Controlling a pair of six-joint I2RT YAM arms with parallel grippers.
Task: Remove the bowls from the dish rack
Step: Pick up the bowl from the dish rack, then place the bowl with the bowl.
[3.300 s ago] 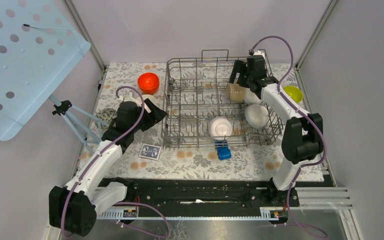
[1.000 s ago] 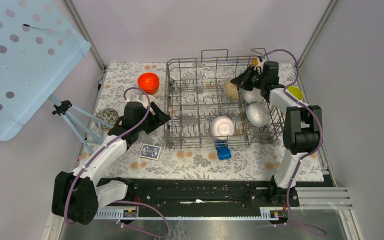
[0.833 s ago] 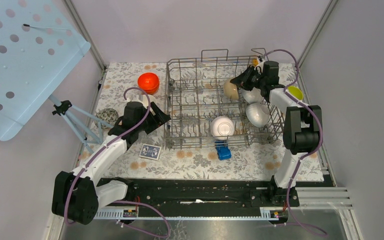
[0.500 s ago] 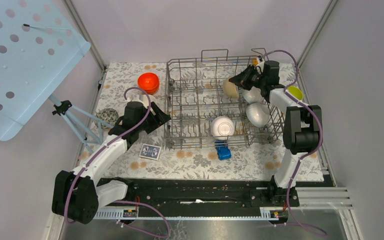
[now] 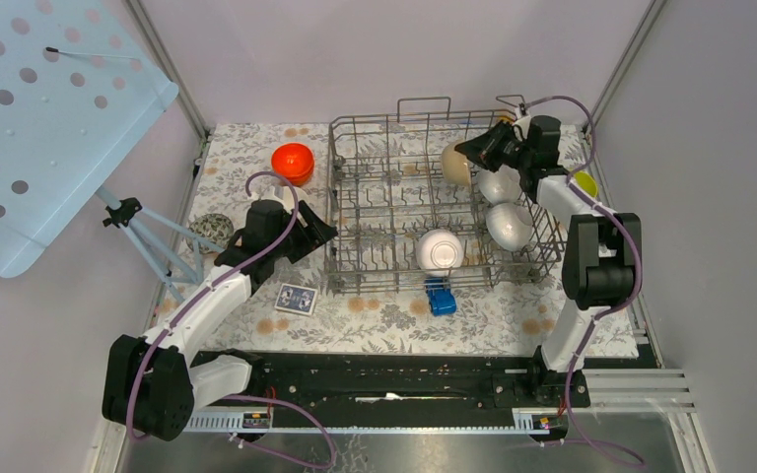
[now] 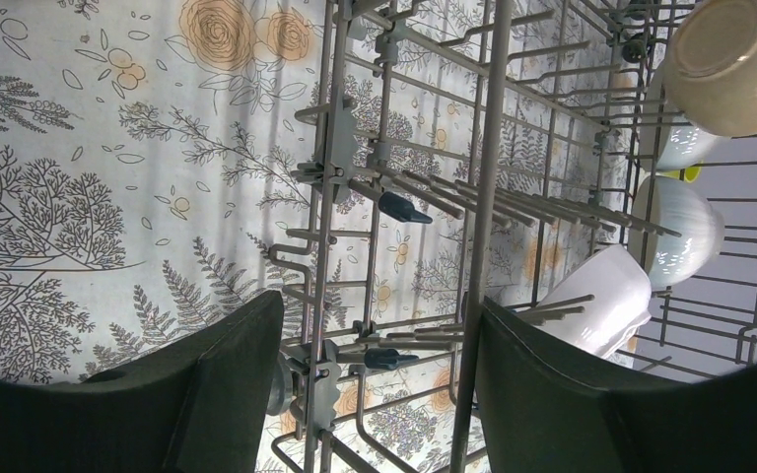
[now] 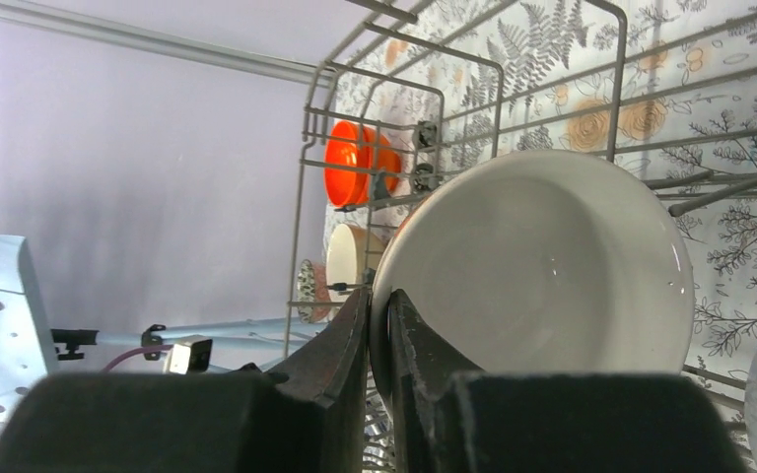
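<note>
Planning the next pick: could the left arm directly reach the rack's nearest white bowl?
Probably not: side wires of the dish rack stand between the left tool and the white bowl.

Pale lilac walls (image 5: 355,49), aluminium corner posts (image 5: 172,71), floral-patterned counter (image 5: 375,315), light blue perforated panel (image 5: 39,118) mounted on a tripod (image 5: 123,211) at left, even overhead light

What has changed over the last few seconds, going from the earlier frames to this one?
The right hand came down on the beige bowl, closed on its rim, tipped it on edge and carried it a little toward the far edge of the rack. The left hand edged slightly toward the rack, still open. The white bowl at the rack's near edge and the orange bowl on the table stayed put.
</note>
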